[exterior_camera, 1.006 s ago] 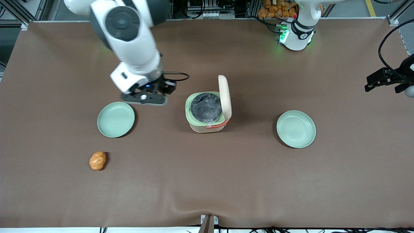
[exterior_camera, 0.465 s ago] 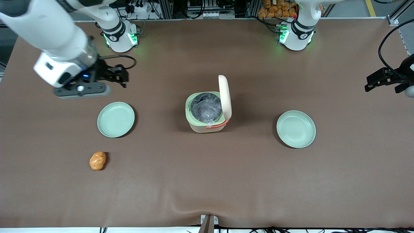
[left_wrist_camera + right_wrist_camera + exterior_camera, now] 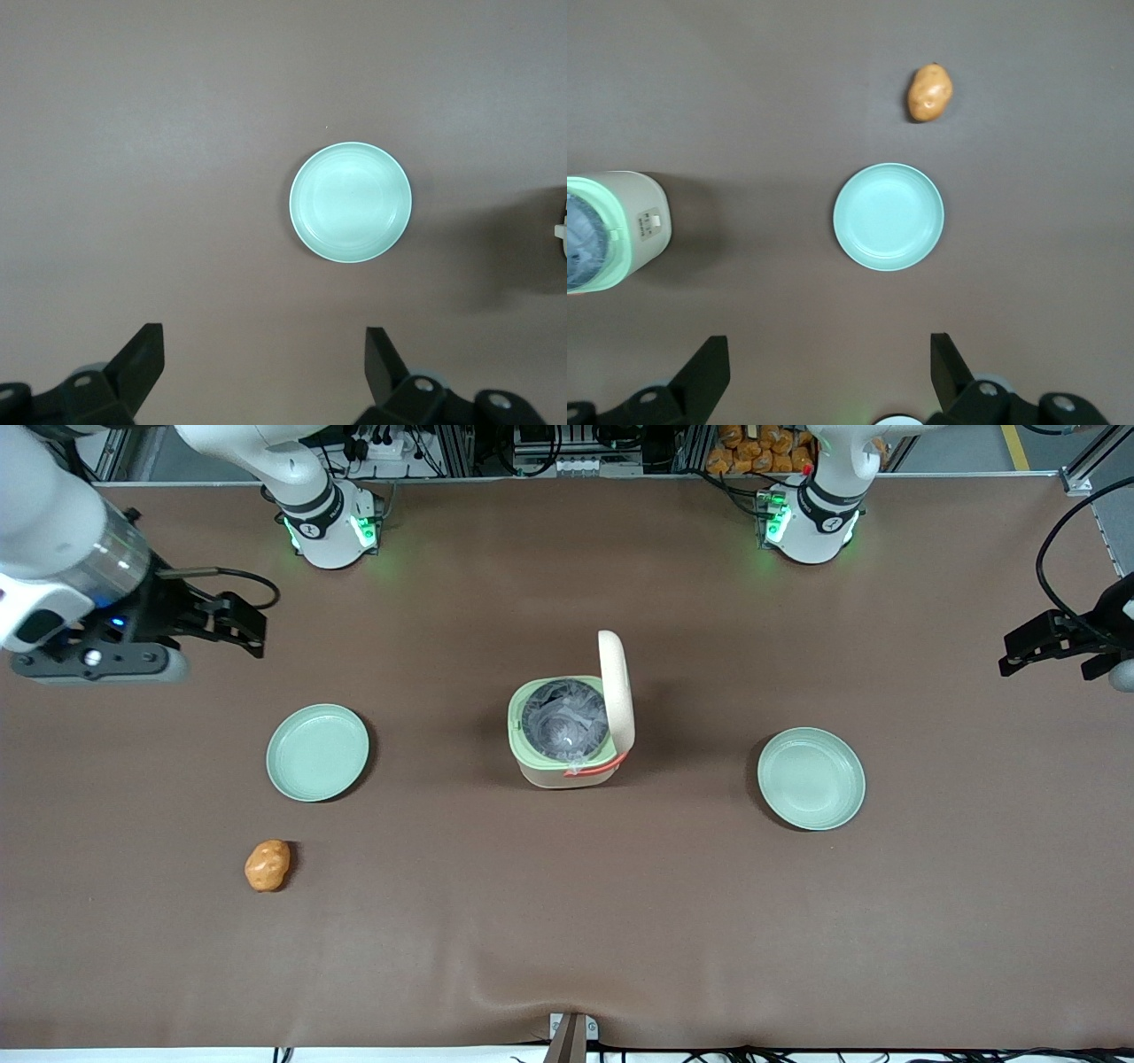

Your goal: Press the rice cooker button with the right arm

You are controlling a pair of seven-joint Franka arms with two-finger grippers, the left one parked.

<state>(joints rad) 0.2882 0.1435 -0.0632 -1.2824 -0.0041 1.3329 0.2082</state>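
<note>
- Toward the working arm's end of the table, the gripper (image 3: 232, 622) is being held high, its fingers (image 3: 709, 372) spread wide and grasping nothing.
- At mid-table, well apart from it, the rice cooker (image 3: 567, 737) is being left standing, lid raised.

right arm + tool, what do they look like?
The right arm is glossy white with a grey flange. Its tool, at the working arm's end of the table, is black with two open fingers, a blue light and a looping black cable.
</note>
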